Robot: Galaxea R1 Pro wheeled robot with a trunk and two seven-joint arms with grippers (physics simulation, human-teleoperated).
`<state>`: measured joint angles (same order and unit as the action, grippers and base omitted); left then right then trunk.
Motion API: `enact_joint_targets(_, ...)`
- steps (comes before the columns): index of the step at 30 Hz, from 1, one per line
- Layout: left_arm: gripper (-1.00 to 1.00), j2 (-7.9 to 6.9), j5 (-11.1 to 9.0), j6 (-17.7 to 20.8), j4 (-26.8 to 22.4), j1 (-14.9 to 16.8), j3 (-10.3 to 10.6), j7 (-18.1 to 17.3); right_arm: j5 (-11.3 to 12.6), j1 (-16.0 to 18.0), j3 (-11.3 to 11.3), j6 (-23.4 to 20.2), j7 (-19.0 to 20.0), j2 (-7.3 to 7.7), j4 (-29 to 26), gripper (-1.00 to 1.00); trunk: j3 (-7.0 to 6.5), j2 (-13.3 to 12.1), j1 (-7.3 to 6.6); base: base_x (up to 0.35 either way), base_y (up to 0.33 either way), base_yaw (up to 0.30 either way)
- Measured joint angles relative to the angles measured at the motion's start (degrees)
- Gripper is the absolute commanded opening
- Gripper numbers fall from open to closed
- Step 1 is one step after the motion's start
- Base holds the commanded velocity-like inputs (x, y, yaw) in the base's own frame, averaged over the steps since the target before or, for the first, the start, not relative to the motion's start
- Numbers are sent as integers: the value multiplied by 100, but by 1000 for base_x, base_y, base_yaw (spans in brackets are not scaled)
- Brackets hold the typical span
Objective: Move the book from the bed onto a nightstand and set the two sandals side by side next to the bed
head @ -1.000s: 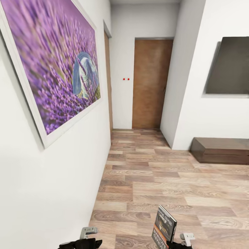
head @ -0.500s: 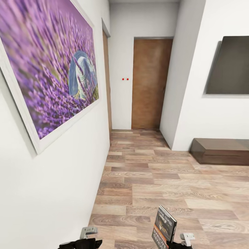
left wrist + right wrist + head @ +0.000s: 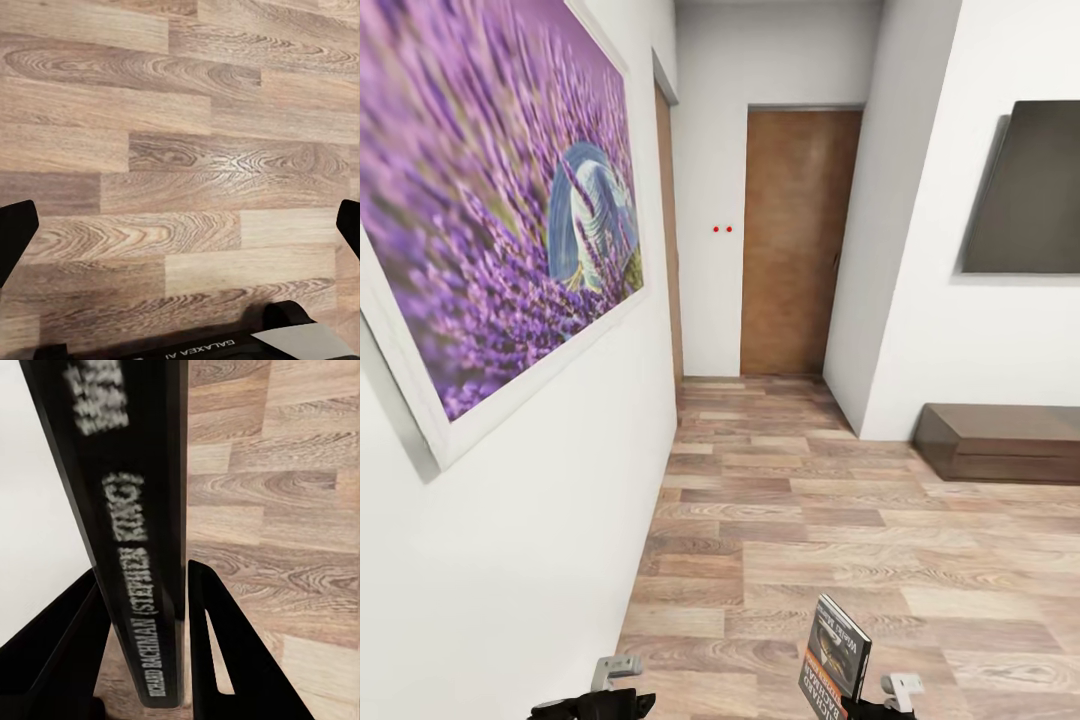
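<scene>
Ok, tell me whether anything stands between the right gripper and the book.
Nothing does: the right gripper already has the book clamped upright between its fingers. No nightstand is in sight, so the way there can't be judged.

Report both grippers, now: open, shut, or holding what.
Left gripper: open, nothing between its fingers, wood floor beneath.
Right gripper: shut on the book, held upright by its spine.

A home's room and hallway: wood-plank floor (image 3: 830, 540), white walls, a big framed lavender picture (image 3: 500, 200), a brown door (image 3: 795, 240), wall-mounted TV (image 3: 1030, 190) above a low dark bench (image 3: 1000, 440).
</scene>
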<state>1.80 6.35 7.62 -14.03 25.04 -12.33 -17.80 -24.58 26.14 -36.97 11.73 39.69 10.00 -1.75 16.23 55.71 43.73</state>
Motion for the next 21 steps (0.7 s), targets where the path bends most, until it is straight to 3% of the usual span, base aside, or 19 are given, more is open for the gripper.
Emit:
enact_joint_targets(5,100,0,0,0,1,0,0,0,-1,0,1,-1,0,0,0,-100,0,0,0,292,0,0)
enact_joint_targets(13,100,0,0,0,3,0,0,0,0,0,-2,0,5,0,5,-100,0,-1,3,43,0,-10)
enact_joint_targets(21,100,0,0,-1,2,1,0,1,-4,0,-4,2,8,0,4,-100,0,-1,3,2,0,-219)
